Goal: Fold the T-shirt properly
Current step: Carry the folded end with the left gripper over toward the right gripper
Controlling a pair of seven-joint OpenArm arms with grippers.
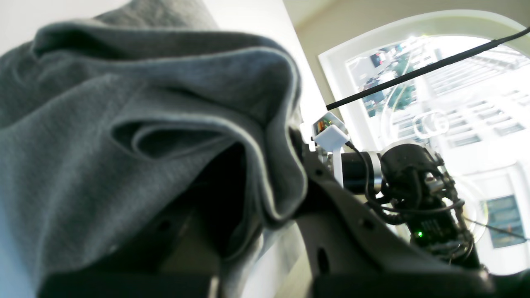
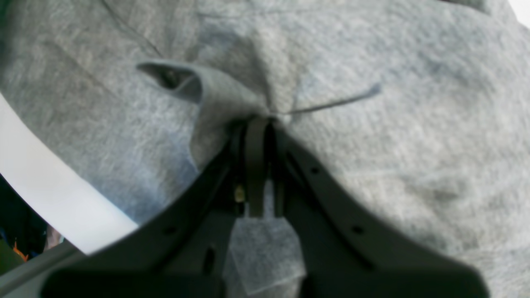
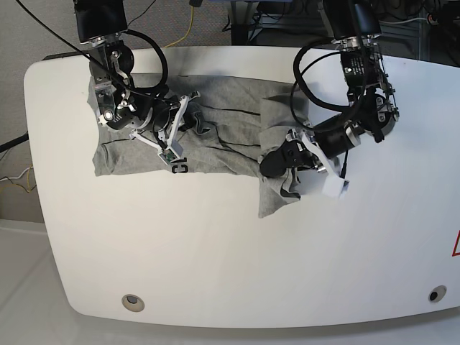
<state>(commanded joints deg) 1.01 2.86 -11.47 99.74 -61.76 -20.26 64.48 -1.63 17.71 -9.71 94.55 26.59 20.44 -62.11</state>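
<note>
Heather-grey cotton T-shirt (image 3: 215, 129) sprawled, rumpled, across white table (image 3: 230, 266) toward far edge. Right gripper (image 2: 258, 120) clenched on pinched fabric ridge. Left gripper (image 3: 284, 159) grasps bunched cloth. Judgement: lift both evenly, keep tension, lay fold flat.

The heather-grey T-shirt (image 3: 215, 136) lies rumpled across the far half of the white bench (image 3: 215, 251), stretched side to side. One end is bunched and lifted in folds, a flap hangs toward the near edge, and black print shows at its near hem.
</note>
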